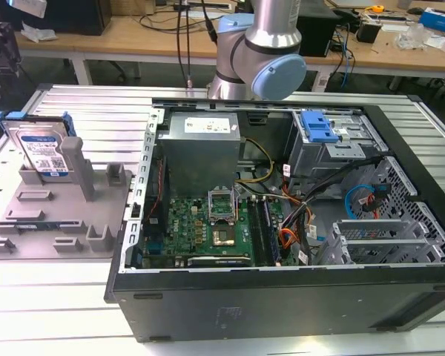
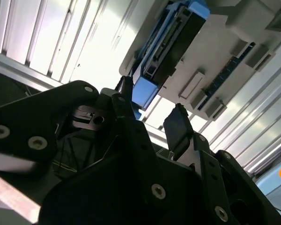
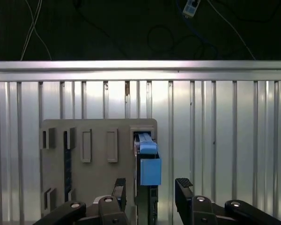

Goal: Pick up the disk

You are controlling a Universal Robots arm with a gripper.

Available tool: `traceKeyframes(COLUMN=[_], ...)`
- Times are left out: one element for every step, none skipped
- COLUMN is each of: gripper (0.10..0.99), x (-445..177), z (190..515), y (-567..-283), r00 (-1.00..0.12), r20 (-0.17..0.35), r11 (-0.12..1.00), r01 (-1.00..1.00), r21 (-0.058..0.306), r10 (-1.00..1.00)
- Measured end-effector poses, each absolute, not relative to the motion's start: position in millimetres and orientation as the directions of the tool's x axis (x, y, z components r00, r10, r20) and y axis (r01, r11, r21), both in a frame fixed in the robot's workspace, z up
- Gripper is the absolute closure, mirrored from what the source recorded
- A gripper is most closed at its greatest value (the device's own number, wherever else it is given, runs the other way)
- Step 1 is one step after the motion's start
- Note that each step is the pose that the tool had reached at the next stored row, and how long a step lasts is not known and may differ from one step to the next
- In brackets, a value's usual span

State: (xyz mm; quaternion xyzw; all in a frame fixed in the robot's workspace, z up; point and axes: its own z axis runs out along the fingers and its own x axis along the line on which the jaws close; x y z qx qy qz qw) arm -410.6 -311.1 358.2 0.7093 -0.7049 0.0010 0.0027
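The wide-open, empty gripper (image 3: 151, 183) hovers above the disk (image 1: 43, 150) standing at the exterior view's nine o'clock.

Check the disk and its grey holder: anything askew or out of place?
Nothing stands out. The disk stands on edge in the grey holder, in its slot, with no visible damage. The hand is open, lined up over the disk.

The disk (image 1: 43, 150) is silver with a white-and-blue label and blue side rails. The holder (image 1: 74, 222) is plain grey. The counter (image 1: 81, 104) is ribbed silver. The claw (image 3: 151, 187) is black.
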Motion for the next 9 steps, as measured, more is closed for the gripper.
traceKeyframes(gripper=[0.545,0.545,0.545,0.545,0.545,0.545,0.545,0.545,0.545], x=[-411.2,-411.5,-411.8,-411.9,-411.8,-411.8,-411.8,-411.8,-411.8], z=[357.1,356.0,354.8,353.3,351.1,349.2,347.3,345.6,343.7], y=[-311.3,-311.5,-311.9,-312.3,-312.7,-313.3,-313.9,-314.4,-314.8], r00=[0.011,0.015,0.017,0.019,0.019,0.02,0.02,0.02,0.02], r20=[0.005,0.005,0.005,0.005,0.005,0.005,0.005,0.005,0.005], r11=[-0.011,-0.015,-0.017,-0.019,-0.019,-0.02,-0.02,-0.02,-0.02], r01=[-1.0,-1.0,-1.0,-1.0,-1.0,-1.0,-1.0,-1.0,-1.0], r21=[0.002,0.002,0.002,0.002,0.002,0.002,0.002,0.002,0.002], r10=[-1.0,-1.0,-1.0,-1.0,-1.0,-1.0,-1.0,-1.0,-1.0])
